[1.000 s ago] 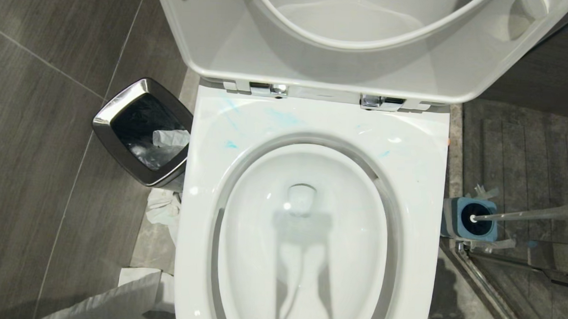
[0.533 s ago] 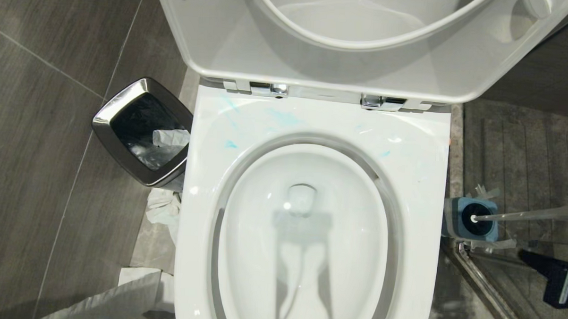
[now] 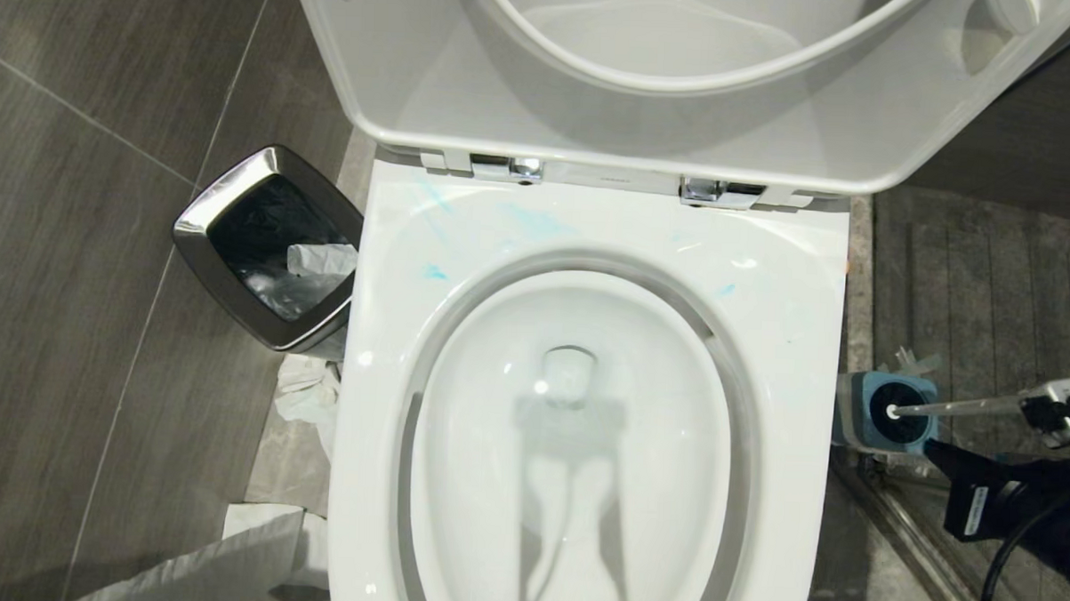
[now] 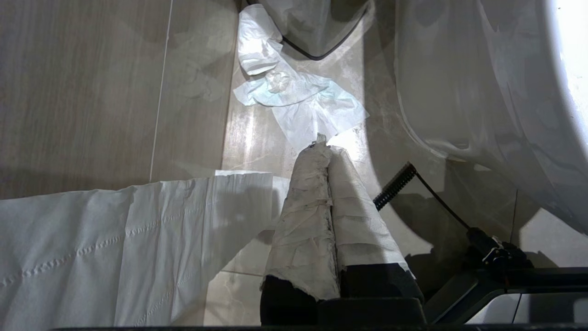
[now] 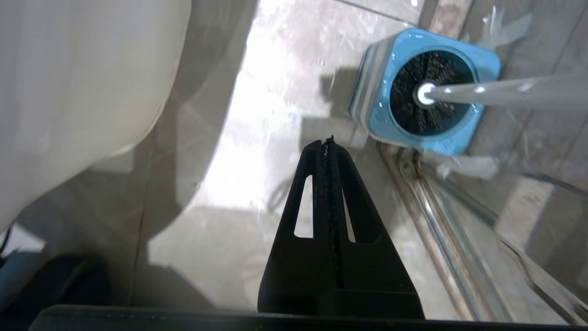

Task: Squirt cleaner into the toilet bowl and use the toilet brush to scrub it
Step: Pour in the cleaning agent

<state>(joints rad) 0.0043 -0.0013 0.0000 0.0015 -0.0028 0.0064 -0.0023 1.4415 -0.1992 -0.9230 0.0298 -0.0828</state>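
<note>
The toilet bowl [image 3: 793,292] fills the middle of the head view, seat and lid raised, with faint blue smears on its rim. To its right on the floor the toilet brush [image 3: 958,406] stands in a blue holder [image 3: 852,409], its black head [image 5: 432,110] down in the holder and its slim handle [image 5: 514,89] leaning away from the bowl. My right gripper [image 3: 933,449] [image 5: 327,142] is shut and empty, its tip close beside the holder and apart from it. My left gripper [image 4: 323,146], its fingers wrapped in white paper, hangs shut low beside the bowl. The cleaner is out of view.
A chrome-rimmed bin [image 3: 236,192] with paper inside stands left of the bowl. Crumpled tissue [image 3: 305,395] and a long paper sheet [image 3: 205,565] lie on the floor there. A metal rail [image 3: 918,545] runs along the floor under my right arm.
My right arm has come into the head view from the lower right and moved up to just beside the brush holder. Bowl, brush and bin have stayed put.
</note>
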